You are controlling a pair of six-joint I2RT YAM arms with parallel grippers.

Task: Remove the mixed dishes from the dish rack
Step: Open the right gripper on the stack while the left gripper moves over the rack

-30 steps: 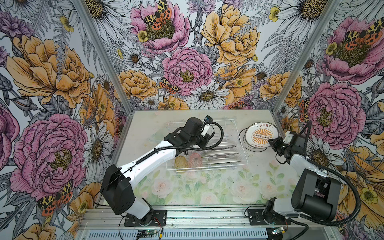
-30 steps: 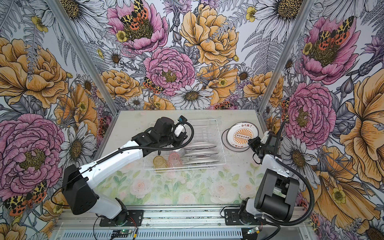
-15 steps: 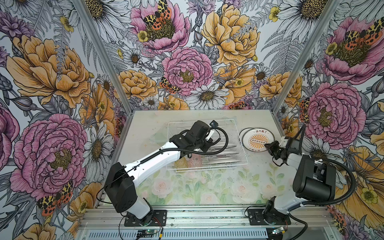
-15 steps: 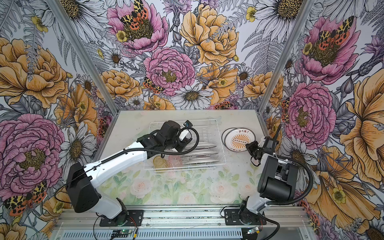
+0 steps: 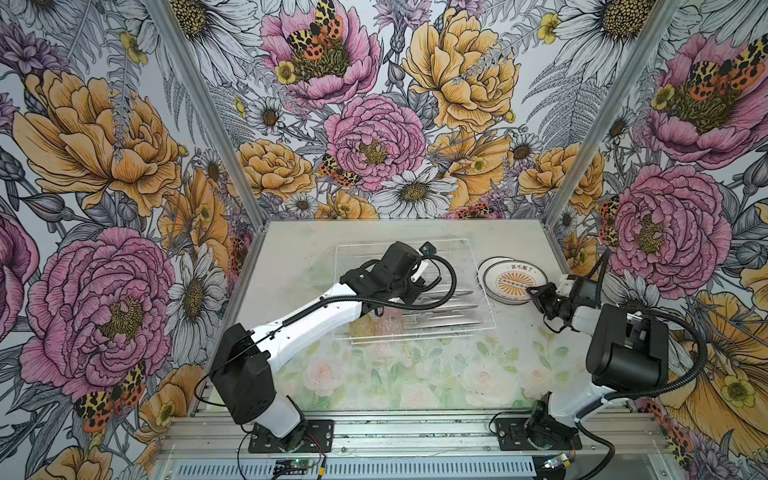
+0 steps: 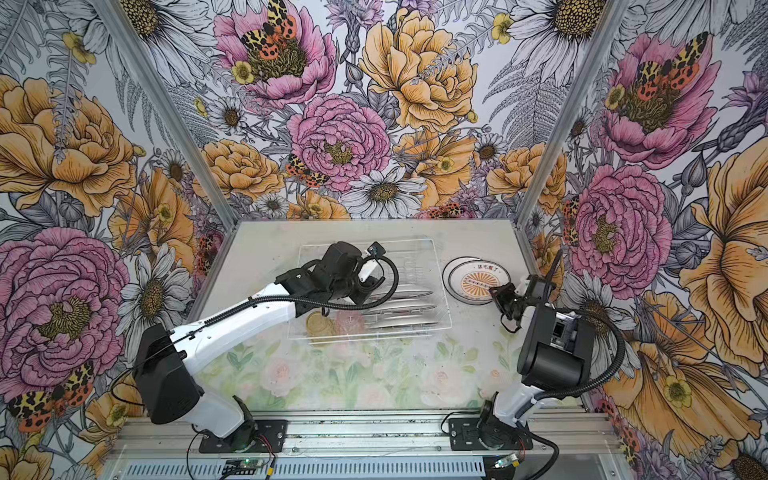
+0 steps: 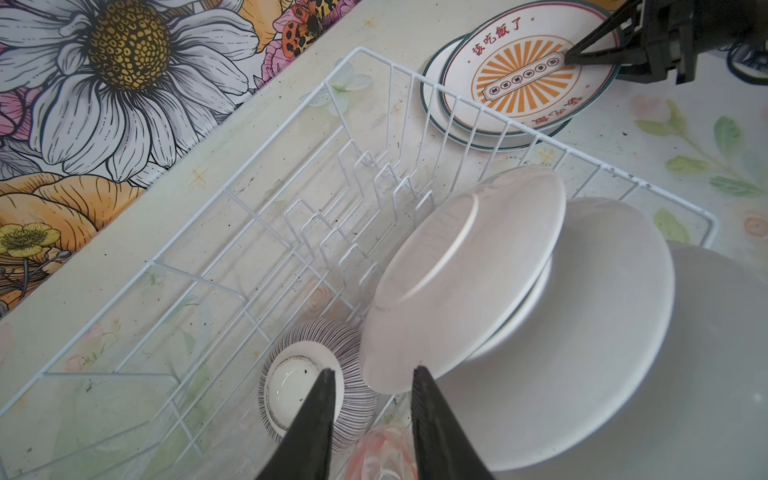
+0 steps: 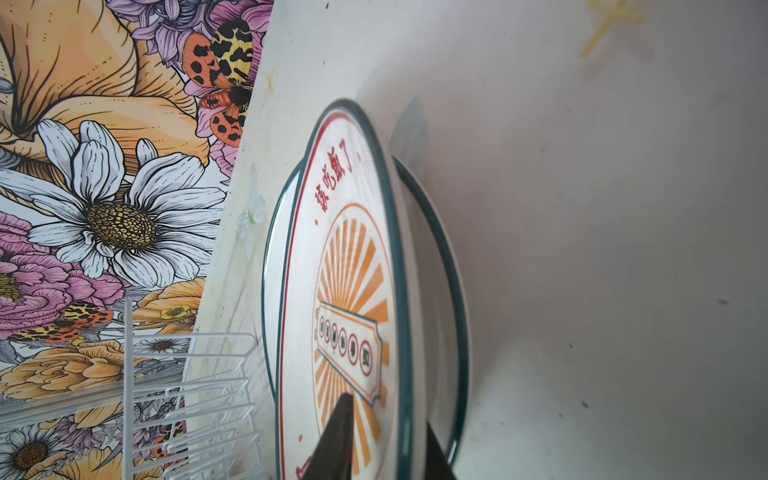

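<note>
Dish rack (image 5: 457, 266), long axis left-right

**A robot test cell dressed as a kitchen corner**

Three walls (image 5: 374, 141) of loud flower-and-moth print stand between bare aluminium posts (image 5: 210, 116) and box in a small counter (image 5: 415, 374) with a faded rose pattern. Two black-and-white machines, the left arm (image 5: 311, 320) and the right arm (image 5: 623, 345), are bolted by black base plates (image 5: 291, 436) to a metal rail (image 5: 415, 434) along the near edge. Corrugated cable hoses (image 5: 702, 353) and loose wires trail from them. The household things are a white wire dish rack (image 5: 457, 257) with dishes in it and a pair of printed plates (image 5: 512, 281) stacked just beside it.
</note>
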